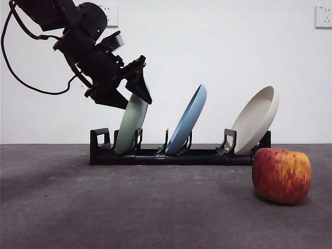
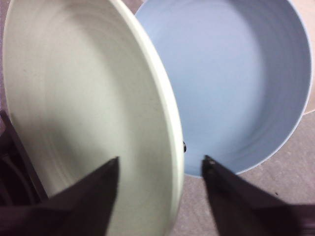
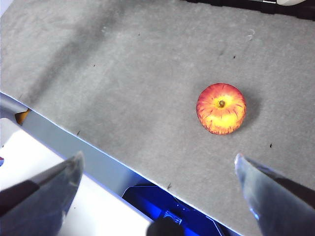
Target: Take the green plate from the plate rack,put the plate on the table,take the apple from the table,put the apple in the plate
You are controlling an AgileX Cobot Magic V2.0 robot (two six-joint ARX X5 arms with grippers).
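The green plate (image 1: pixel 129 127) leans in the left slot of the black plate rack (image 1: pixel 161 154). My left gripper (image 1: pixel 132 96) comes down from the upper left to the plate's top edge. In the left wrist view its jaws (image 2: pixel 160 162) are open, one on each side of the green plate's (image 2: pixel 74 98) rim. The red and yellow apple (image 1: pixel 281 175) sits on the grey table (image 1: pixel 104 207) at the right, in front of the rack's right end. My right gripper (image 3: pixel 157 162) is open and empty, high above the table's near edge, with the apple (image 3: pixel 221 108) below and ahead of it.
A blue plate (image 1: pixel 188 122) leans in the rack's middle slot, to the right of the green one (image 2: pixel 236 78). A beige plate (image 1: pixel 255 119) leans in the right slot, just behind the apple. The table's front edge (image 3: pixel 74 140) and a blue base lie under the right gripper.
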